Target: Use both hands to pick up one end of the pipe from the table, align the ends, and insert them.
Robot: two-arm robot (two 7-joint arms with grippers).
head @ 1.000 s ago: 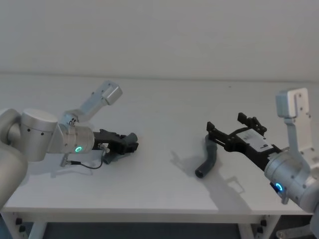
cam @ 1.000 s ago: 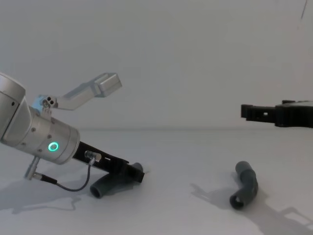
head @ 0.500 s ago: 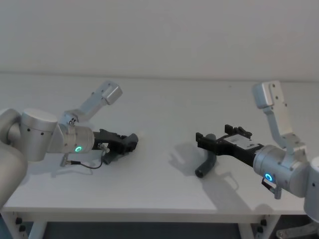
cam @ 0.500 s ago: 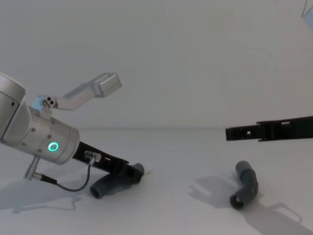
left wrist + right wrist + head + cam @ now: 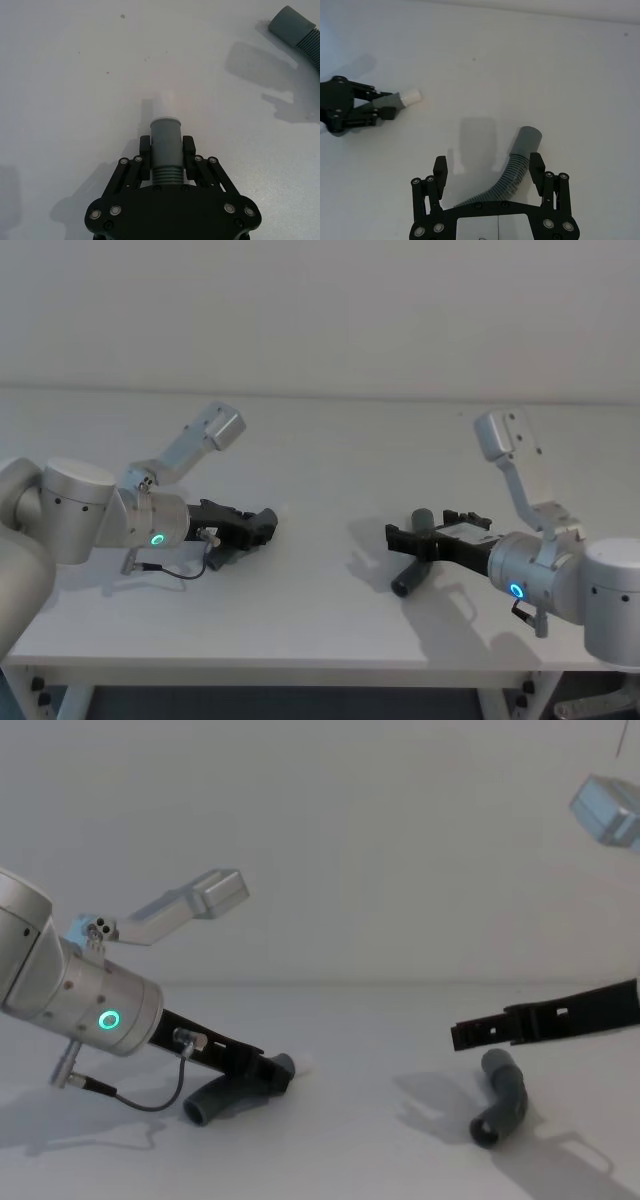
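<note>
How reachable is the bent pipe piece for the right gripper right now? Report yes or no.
Probably yes: the right gripper hangs just above the bent pipe piece, fingers open wide, with nothing between it and the pipe.

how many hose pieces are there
2. The white-tipped piece is gripped in the left hand, on the robot's left. The bent piece lies on the table to the right, beneath the open right hand. None seem hidden.

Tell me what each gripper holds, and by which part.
Left gripper clamps the white-tipped pipe piece where its smooth grey collar meets the ribs. Right gripper holds nothing: its fingers stand open over the bent piece.
</note>
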